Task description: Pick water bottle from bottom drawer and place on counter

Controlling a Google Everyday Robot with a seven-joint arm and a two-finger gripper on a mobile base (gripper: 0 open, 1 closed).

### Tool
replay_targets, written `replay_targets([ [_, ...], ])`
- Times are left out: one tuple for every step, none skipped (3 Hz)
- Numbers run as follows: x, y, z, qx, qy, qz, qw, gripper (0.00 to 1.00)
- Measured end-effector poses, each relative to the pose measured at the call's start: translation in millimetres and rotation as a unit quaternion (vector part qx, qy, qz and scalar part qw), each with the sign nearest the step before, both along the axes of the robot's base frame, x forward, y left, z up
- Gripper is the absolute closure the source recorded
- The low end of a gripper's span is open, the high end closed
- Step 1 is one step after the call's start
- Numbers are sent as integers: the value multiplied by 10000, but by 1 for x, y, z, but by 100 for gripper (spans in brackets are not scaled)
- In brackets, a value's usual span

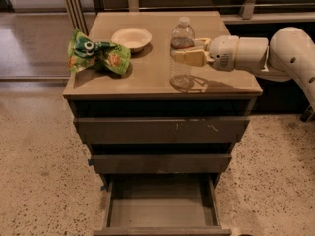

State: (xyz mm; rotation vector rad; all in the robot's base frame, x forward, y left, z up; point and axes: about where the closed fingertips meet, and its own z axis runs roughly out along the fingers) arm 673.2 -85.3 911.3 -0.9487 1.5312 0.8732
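Note:
The water bottle [181, 38], clear with a white cap, stands upright on the tan counter [142, 75] right of centre, its base touching the top. My gripper [185, 51] reaches in from the right at mid-bottle height. One tan finger crosses the front of the bottle and the other sits behind it, so the fingers are open around its middle. The bottom drawer [162, 230] is pulled out at the foot of the cabinet and its grey floor is bare.
A white bowl [131, 37] and a green crumpled snack bag [96, 57] sit on the counter's left half. The two upper drawers [162, 130] are partly pulled out. My white arm [290, 53] extends off to the right over speckled floor.

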Motion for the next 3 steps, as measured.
replay_targets([
  [0,0,0,0,0,0,10000,13],
  [0,0,0,0,0,0,10000,0],
  [0,0,0,0,0,1,10000,0],
])
